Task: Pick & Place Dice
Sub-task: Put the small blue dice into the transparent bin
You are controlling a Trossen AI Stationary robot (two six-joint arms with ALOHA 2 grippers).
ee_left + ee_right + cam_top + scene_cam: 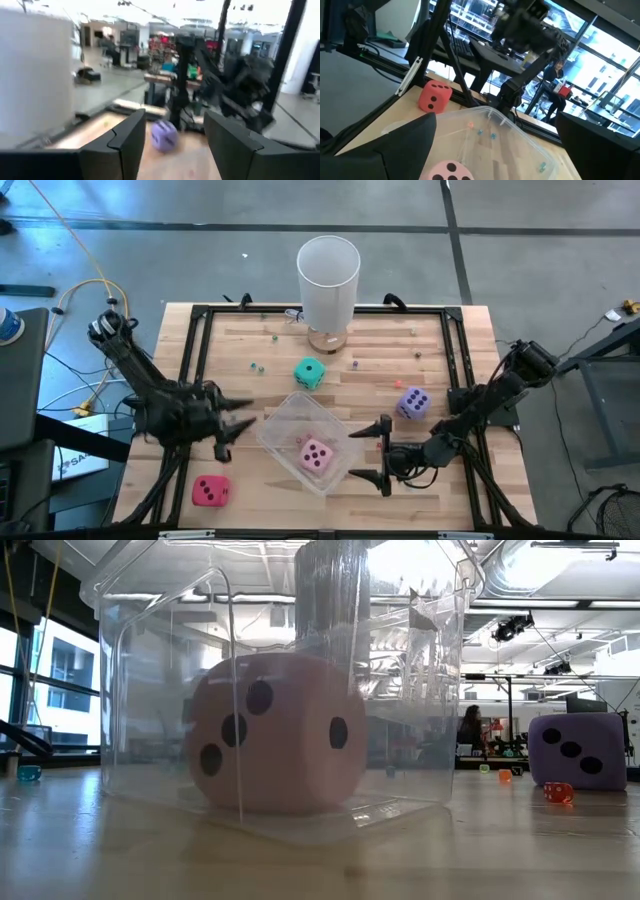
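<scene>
1. Pink die (pixel 316 454) sits inside the clear tub (pixel 283 420); no readable writing on it.
2. Red die (pixel 210 491), teal die (pixel 309 373) and purple die (pixel 413 403) lie on the table (pixel 480 360).
3. Left gripper (pixel 232 426) is beside the tub, fingers partly spread, empty.
4. Right gripper (pixel 379 454) is spread wide, empty.

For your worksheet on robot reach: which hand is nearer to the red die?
Left. The left hand hangs just beyond the red die, on its side of the table; the right hand sits across the clear container.

Overhead, table-level close, both sharing pink die (pixel 316 454)
</scene>
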